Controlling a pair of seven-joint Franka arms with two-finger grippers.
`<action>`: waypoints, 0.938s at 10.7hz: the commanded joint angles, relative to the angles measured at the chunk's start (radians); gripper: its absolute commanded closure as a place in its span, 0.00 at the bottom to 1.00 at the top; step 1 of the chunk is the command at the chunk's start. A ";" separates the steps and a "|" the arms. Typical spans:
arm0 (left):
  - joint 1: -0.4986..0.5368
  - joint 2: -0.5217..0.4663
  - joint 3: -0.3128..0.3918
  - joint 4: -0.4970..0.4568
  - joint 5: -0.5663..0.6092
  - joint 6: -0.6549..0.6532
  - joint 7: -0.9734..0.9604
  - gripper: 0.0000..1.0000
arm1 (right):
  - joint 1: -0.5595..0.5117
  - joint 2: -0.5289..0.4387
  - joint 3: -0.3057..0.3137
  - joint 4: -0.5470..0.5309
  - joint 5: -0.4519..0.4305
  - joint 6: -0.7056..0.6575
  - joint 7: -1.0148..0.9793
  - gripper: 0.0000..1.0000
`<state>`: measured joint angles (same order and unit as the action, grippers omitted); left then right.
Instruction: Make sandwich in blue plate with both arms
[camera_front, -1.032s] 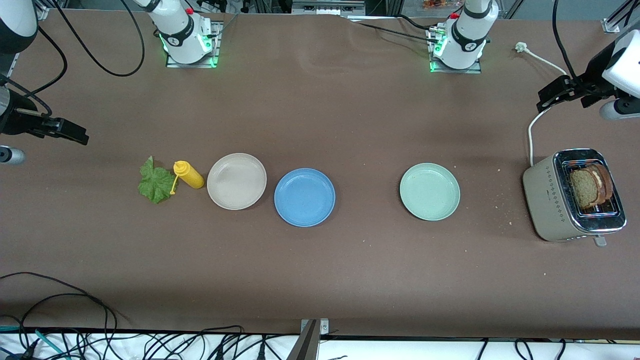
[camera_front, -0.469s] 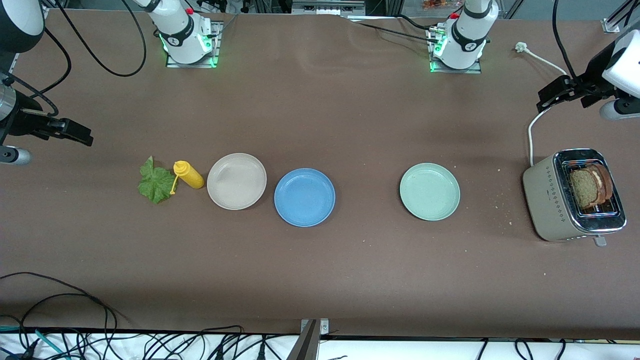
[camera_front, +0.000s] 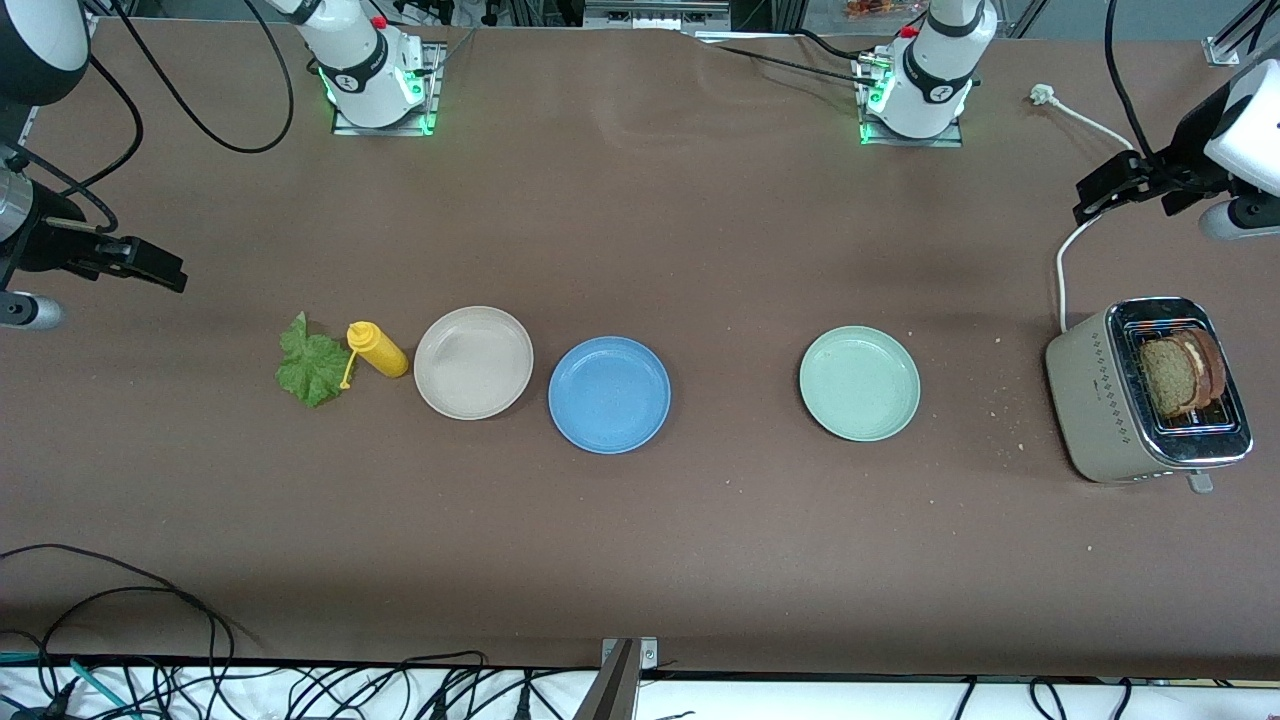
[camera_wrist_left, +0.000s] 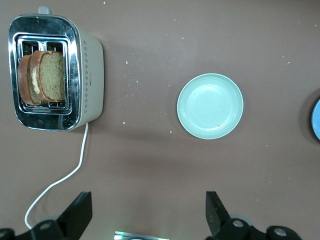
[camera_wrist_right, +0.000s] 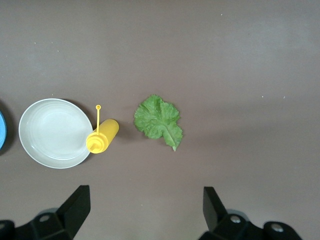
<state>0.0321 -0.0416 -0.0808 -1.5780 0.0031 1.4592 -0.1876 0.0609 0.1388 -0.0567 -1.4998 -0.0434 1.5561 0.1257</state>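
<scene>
Brown bread slices (camera_front: 1185, 372) upright in toaster (camera_front: 1120, 400), blue plate (camera_front: 609, 394) bare, both claws wide.

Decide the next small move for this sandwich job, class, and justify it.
Probably lower the open left gripper toward the bread slices in the toaster: the blue plate holds nothing, and bread goes down first. The open right gripper hangs above the lettuce leaf.

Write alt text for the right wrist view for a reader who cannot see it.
The right gripper hangs open over bare brown table, holding nothing. Below it lie a green lettuce leaf, a yellow squeeze bottle on its side with its cap hanging open, and a beige plate whose rim the bottle touches. A sliver of the blue plate shows at the picture's edge.
</scene>
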 joint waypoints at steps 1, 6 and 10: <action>-0.003 0.014 0.003 0.033 -0.011 -0.023 0.010 0.00 | 0.002 -0.001 0.001 0.020 0.016 -0.008 0.018 0.00; 0.011 0.045 0.013 0.032 -0.032 -0.013 0.026 0.00 | 0.001 0.004 -0.002 0.020 0.016 -0.007 0.017 0.00; 0.018 0.119 0.030 0.059 0.030 0.009 0.025 0.00 | 0.005 0.001 0.001 0.020 0.014 -0.007 0.018 0.00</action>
<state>0.0382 0.0171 -0.0623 -1.5779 0.0031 1.4579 -0.1854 0.0611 0.1387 -0.0567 -1.4997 -0.0427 1.5572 0.1269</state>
